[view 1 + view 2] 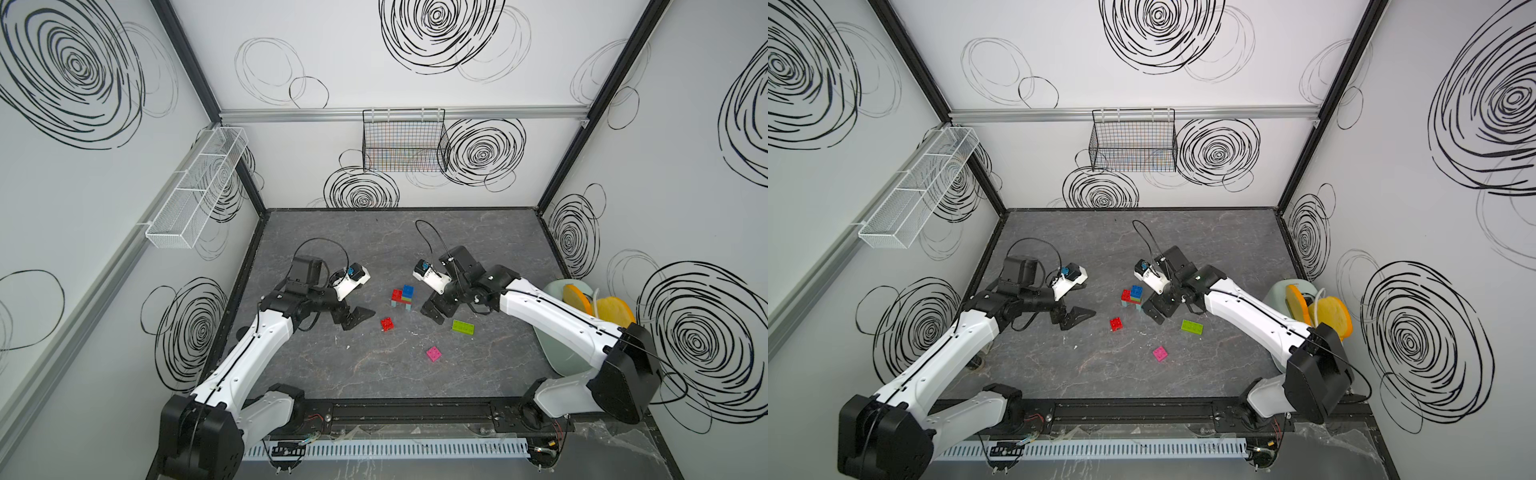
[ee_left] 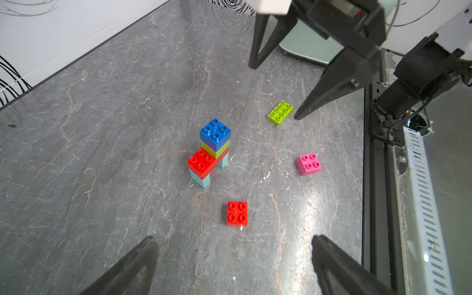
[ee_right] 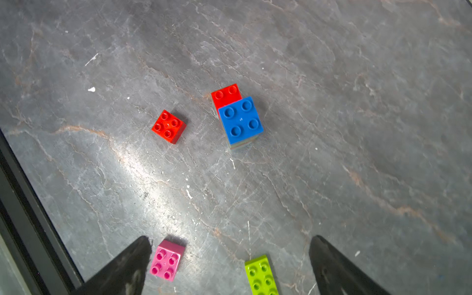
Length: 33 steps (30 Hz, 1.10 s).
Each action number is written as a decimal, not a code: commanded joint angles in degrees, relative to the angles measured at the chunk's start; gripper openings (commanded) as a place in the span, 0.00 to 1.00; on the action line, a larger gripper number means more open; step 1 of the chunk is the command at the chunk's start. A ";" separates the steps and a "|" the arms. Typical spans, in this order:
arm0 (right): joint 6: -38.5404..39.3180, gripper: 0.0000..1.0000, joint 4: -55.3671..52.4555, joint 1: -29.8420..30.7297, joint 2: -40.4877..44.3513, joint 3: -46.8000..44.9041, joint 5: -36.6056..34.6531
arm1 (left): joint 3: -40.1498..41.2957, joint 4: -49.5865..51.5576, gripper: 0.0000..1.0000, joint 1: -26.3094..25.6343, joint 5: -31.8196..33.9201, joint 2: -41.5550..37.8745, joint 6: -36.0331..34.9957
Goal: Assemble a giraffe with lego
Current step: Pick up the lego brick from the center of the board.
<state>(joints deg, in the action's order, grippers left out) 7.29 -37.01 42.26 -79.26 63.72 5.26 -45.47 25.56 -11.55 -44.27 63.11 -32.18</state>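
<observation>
While near the giraffe [image 1: 402, 297], right gripper [image 3: 230, 238] wide, empty.

Half-built giraffe [image 2: 213, 149], loose red brick [image 2: 237, 213]

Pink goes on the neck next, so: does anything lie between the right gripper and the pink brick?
Nothing visible does: only bare table separates the open right gripper from the pink brick; the lime brick lies aside.

On the table [image 1: 374, 382], three loose bricks [image 1: 387, 323] lie before the part-built giraffe [image 1: 403, 298].
</observation>
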 commanded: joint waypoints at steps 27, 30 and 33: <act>-41.72 0.84 -4.50 18.45 0.75 -15.12 -10.45 | 0.12 -2.02 0.98 1.28 -1.93 0.83 0.54; -40.72 0.78 -4.06 18.49 -1.58 -14.50 -10.82 | -0.76 -0.90 0.98 1.51 -1.50 0.99 0.28; -39.48 0.71 -0.88 18.47 -4.20 -15.51 -9.27 | 0.11 -2.16 0.98 1.13 -1.50 0.89 0.43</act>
<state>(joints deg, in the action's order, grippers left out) -32.77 -39.81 60.29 -81.34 48.36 -3.64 -45.47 25.50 -10.44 -44.93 63.75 -31.97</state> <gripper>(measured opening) 0.716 0.981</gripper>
